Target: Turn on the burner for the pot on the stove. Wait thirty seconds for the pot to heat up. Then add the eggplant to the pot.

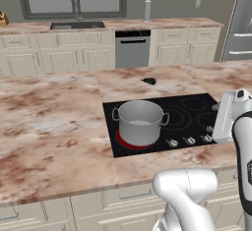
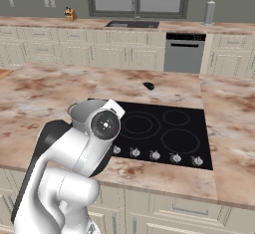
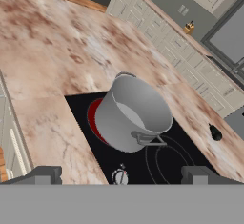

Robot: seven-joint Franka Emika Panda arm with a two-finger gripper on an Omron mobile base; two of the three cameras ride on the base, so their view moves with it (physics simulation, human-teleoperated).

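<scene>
My gripper (image 3: pixel 121 174) hovering wide open, empty, over stove (image 1: pixel 197 104) front edge. Burner (image 1: pixel 123 141) glowing beneath pot (image 1: pixel 140 122). Eggplant (image 1: pixel 149 81) lying beyond stove's rear edge, forward of my fingers (image 3: pixel 43 175).

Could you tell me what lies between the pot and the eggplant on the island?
Nothing stands between the pot and the eggplant: just bare black stove glass, then bare marble counter, seen in the left base view.
</scene>
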